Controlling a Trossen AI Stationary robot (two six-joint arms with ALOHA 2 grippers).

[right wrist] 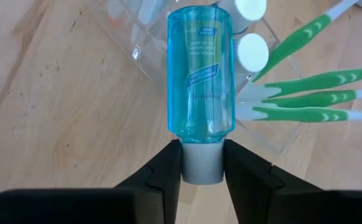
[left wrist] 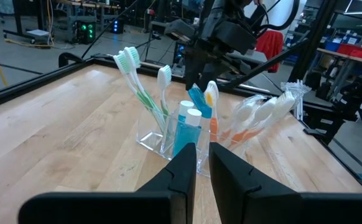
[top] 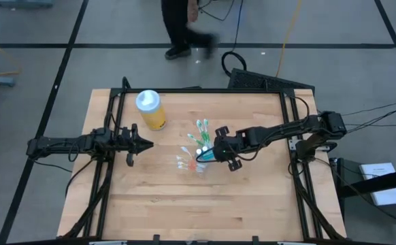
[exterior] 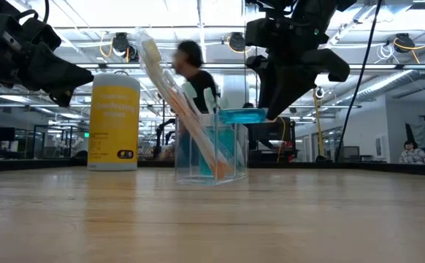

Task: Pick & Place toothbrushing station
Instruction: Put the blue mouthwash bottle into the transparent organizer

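A small clear plastic cup point(top: 192, 162) stands mid-table, also in the low view point(exterior: 211, 157). Green toothbrushes point(right wrist: 311, 93) and orange and white ones point(left wrist: 255, 118) lean out of it. Two teal, white-capped tubes point(left wrist: 190, 124) stand in it. My right gripper point(top: 215, 155) is shut on a teal clear bottle point(right wrist: 201, 68), held just above the cup. My left gripper point(top: 143, 143) is shut and empty. It hovers left of the cup, pointing toward it. My right gripper pinches the teal bottle's pale cap point(right wrist: 201, 165) between its two fingers. The fingers slant steeply down from the table's right side. The bottle sticks out at an angle to them. It is lifted clear, lying about level over the cup's rim point(exterior: 242, 115).
A yellow bottle with a pale blue lid point(top: 150, 109) stands at the far left of the table, behind my left gripper. The wood tabletop point(top: 205, 204) is bare toward the near edge. A person point(top: 181, 27) walks on the floor beyond the far edge.
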